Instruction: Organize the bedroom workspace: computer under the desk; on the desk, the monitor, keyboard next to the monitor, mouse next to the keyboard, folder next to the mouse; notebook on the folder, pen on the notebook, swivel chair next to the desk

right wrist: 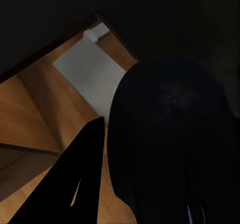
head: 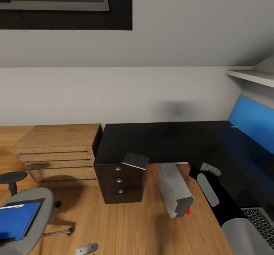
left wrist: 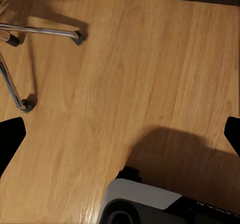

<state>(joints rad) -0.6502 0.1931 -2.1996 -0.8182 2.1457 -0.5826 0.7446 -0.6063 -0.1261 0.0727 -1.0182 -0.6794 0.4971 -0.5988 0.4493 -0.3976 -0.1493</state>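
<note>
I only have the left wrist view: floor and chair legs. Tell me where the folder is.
Observer: The blue folder lies on the swivel chair, at the head view's lower left.
Operator: Now give me the computer.
Observer: The grey computer stands on the floor beside the desk drawers, its far end at the desk's edge.
Operator: Report the notebook.
Observer: The dark grey notebook sits at the desk's front edge, above the drawers.
</note>
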